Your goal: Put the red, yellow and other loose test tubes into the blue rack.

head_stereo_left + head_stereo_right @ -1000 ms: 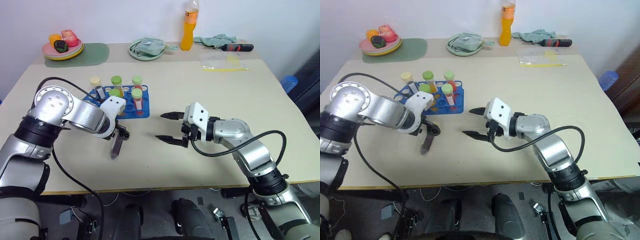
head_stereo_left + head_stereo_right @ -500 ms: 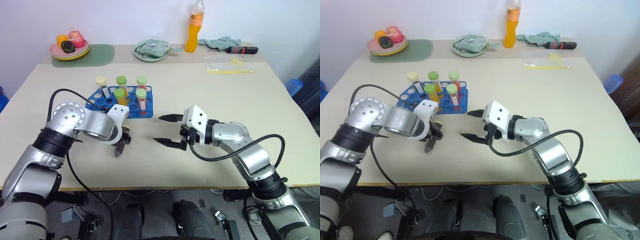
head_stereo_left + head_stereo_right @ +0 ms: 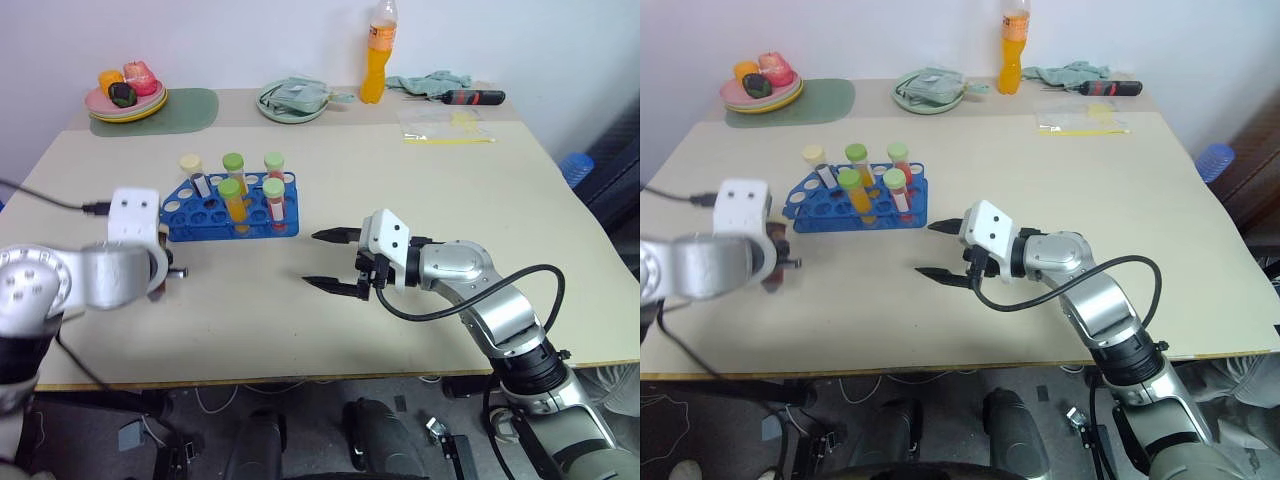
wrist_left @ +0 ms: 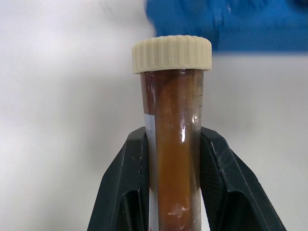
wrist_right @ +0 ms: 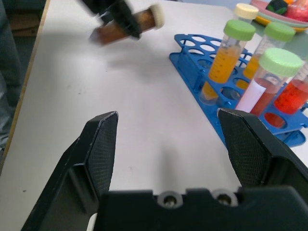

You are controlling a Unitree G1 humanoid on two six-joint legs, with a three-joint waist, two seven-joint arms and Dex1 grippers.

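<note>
So the left gripper (image 4: 174, 159) is clamped on a brown-filled test tube with a cream screw cap (image 4: 172, 139), black fingers (image 4: 129, 185) pinching it on both sides, cap end sticking out past the tips. It's held above the beige tabletop (image 3: 420, 190), near the blue plastic rack (image 3: 228, 216) but apart from it, which already holds five capped tubes, I think. The right gripper (image 3: 330, 261) hangs with jaws spread, holding nothing, near the rack's other end.

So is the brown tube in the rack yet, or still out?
Still out. The left gripper is shut on the brown tube, cream cap on, over bare table short of the blue rack.
</note>
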